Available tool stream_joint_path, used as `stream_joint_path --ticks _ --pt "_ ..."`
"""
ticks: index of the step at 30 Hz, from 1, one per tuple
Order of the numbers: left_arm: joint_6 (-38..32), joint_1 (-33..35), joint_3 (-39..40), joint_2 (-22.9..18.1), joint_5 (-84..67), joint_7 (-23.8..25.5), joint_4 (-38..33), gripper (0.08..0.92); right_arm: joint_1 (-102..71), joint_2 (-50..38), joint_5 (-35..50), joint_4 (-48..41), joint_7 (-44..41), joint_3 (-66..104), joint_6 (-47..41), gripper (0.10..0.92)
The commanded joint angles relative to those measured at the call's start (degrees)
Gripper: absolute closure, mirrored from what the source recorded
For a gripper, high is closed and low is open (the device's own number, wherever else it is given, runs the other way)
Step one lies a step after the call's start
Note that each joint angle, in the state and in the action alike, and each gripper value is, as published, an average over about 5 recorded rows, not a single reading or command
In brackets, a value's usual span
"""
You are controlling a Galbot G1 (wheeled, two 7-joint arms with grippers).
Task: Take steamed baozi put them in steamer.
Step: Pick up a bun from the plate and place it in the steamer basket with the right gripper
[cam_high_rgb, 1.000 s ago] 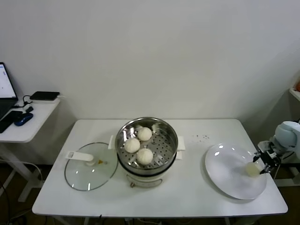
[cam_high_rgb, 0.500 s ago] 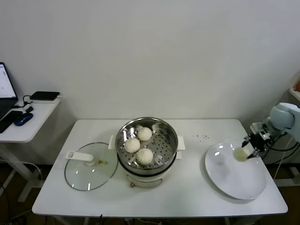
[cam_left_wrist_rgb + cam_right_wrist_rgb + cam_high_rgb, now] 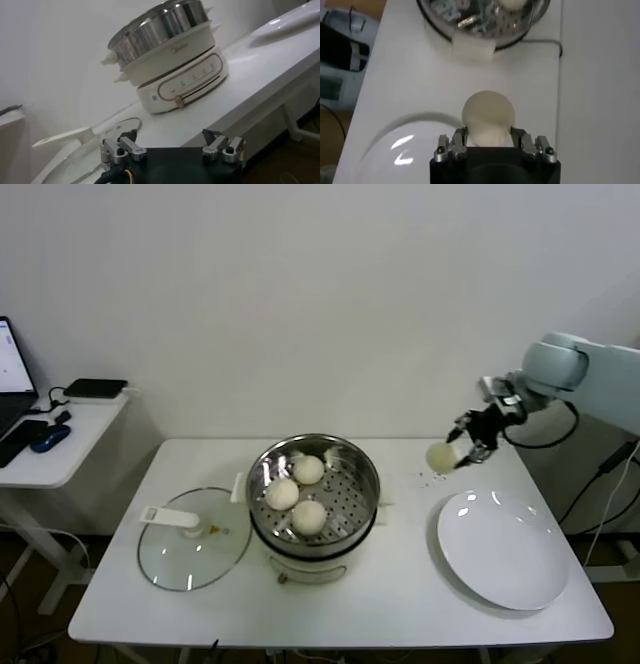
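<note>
Baozi number four (image 3: 439, 456) hangs in the air above the white table's (image 3: 400, 584) far right part, between the steamer (image 3: 314, 494) and the plate (image 3: 503, 548), pinched between the fingers of the right gripper (image 3: 462, 446). From the right wrist camera the bun (image 3: 488, 114) sits squarely in that gripper (image 3: 489, 140), both fingers pressed against its sides.

Nearest the table's front edge, the white plate lies bare at the right and the glass lid (image 3: 192, 537) lies flat at the left. Between them stands the steamer, with three baozi (image 3: 297, 493) resting on its perforated bottom.

The left gripper (image 3: 173, 148) hangs low beside the table's edge, below the lid, its fingers spread with nothing between them.

Farther left, a side desk (image 3: 55, 446) carries a mouse (image 3: 49, 438).
</note>
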Motion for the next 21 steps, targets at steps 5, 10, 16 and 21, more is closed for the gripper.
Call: stream_joint_path --ticks 5,10,16,21 --pt "0.03 -0.09 0.00 0.14 -0.19 0.04 0.12 0.177 2.82 11.86 13.16 9.97 7.30 1.44 -9.92 0.431" --pt "0.01 -0.01 -0.03 0.22 -0.24 0.05 0.00 0.177 -2.02 13.77 9.96 9.26 9.66 4.45 -12.03 0.431" --pt "-0.10 0.20 -0.11 0.35 -0.27 0.02 -0.14 0.177 -7.84 15.68 5.44 5.62 11.81 7.10 -13.58 0.431" --pt "-0.22 0.30 -0.34 0.45 -0.31 0.00 0.09 0.177 -12.35 16.24 3.26 4.21 12.33 8.87 -13.82 0.431"
